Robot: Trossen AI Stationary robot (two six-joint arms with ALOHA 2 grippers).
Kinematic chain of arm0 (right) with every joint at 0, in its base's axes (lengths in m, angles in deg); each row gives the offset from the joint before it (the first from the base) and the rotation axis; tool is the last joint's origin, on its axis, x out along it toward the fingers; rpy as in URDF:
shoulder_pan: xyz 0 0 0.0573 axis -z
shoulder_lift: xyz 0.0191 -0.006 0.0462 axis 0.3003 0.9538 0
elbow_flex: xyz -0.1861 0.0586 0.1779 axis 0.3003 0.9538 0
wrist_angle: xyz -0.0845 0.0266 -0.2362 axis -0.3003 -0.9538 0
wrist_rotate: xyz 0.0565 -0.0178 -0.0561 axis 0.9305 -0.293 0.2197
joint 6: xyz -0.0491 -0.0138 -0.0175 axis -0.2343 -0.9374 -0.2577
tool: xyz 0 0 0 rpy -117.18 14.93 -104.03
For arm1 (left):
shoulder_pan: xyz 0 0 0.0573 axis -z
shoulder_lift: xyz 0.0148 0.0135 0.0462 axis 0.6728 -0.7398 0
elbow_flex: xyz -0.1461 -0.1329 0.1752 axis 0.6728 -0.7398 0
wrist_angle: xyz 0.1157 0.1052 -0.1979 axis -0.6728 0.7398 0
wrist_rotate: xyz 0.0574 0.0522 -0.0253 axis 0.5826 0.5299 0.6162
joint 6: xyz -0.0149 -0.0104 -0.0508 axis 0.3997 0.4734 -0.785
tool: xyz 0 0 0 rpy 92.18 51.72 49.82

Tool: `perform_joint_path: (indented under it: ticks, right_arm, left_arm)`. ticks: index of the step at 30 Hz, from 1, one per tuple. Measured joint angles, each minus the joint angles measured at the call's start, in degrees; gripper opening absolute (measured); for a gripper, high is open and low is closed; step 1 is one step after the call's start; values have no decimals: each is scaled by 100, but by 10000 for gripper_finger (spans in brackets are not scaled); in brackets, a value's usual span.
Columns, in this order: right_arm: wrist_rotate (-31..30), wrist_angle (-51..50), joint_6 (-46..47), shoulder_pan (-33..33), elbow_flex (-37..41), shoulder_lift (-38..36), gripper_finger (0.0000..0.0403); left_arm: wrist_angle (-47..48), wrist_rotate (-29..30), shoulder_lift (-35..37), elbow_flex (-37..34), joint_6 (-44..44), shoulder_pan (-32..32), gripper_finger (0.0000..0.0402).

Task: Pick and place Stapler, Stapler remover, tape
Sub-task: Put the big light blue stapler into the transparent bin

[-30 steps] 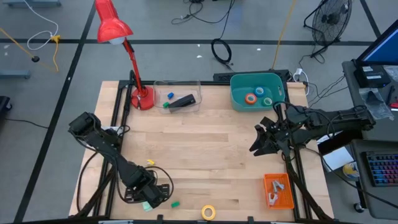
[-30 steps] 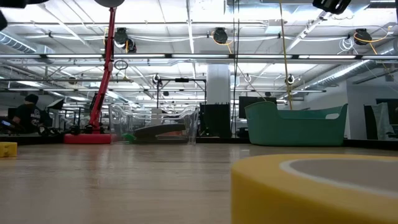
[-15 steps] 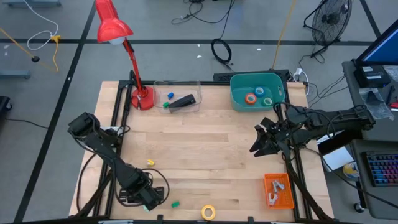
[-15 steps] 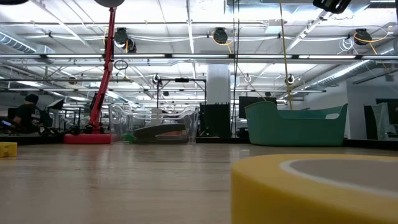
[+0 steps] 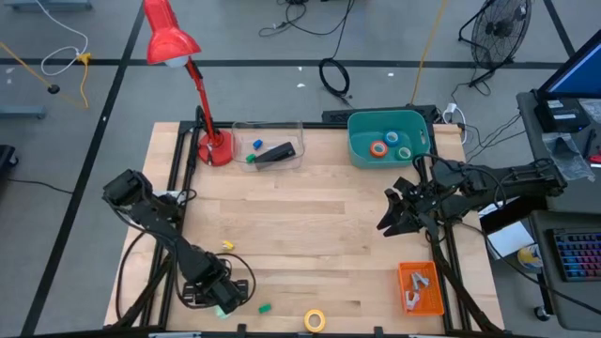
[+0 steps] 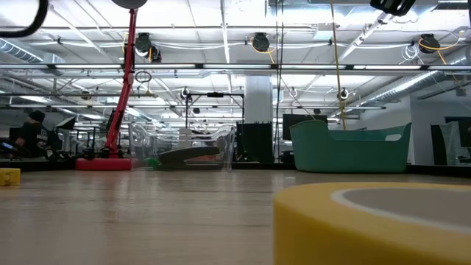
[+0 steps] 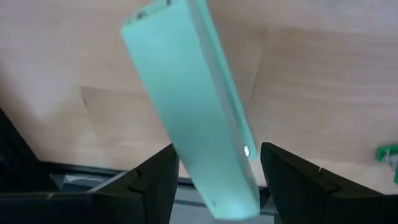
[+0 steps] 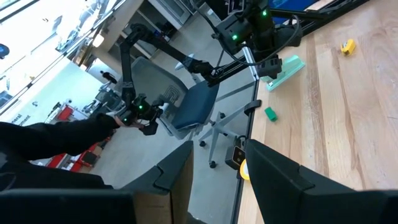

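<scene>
My left gripper [image 5: 222, 305] is at the table's near left edge, part open around a mint-green stapler [image 7: 186, 106], which also shows in the right wrist view [image 8: 283, 67]. My right gripper [image 5: 390, 214] hangs open and empty over the table's right side. A yellow tape roll [image 5: 315, 320] lies flat at the near edge, close before the low camera [image 6: 368, 221]. Orange [image 5: 378, 148], blue [image 5: 392, 139] and green [image 5: 405, 152] rolls lie in the teal bin [image 5: 357, 141]. A black stapler [image 5: 275, 153] lies in a clear tray. My left gripper's two fingers stand open on either side of the mint-green stapler, by its long sides near one end [image 7: 239, 186]. The fingers slant down from above, and the stapler runs on past them toward the table. Whether its far end [image 7: 146, 15] touches the wood, I cannot tell.
A red desk lamp [image 5: 214, 148] stands at the far left beside the clear tray [image 5: 268, 150]. An orange tray [image 5: 420, 287] with pale grey items sits at the near right. A small yellow piece [image 5: 227, 245] and a small green piece [image 5: 265, 307] lie near my left gripper.
My left gripper has shifted a little toward the table's left and near edge, still part open around the mint-green stapler. My right arm has kept still.
</scene>
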Motion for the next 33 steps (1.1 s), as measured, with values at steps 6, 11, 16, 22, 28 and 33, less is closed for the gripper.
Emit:
perform_joint_path:
  ticks: [6,11,16,22,28,33]
  right_arm:
    - [-20,0,2,0,0,0,139]
    - [-125,0,4,2,0,0,139]
    - [-122,1,30,2,0,0,139]
    - [-113,2,66,2,0,0,139]
    - [-127,2,54,2,0,0,139]
    - [-128,2,50,2,0,0,139]
  left_arm:
    - [-121,52,0,-73,123,-159,223]
    - [-187,197,0,-73,183,-184,163]
    - [-295,343,0,-73,300,-184,123]
    - [-492,1083,0,-45,795,-314,123]
    - [-534,1857,0,230,2273,-989,130]
    - [-468,2028,0,714,3807,-1926,125]
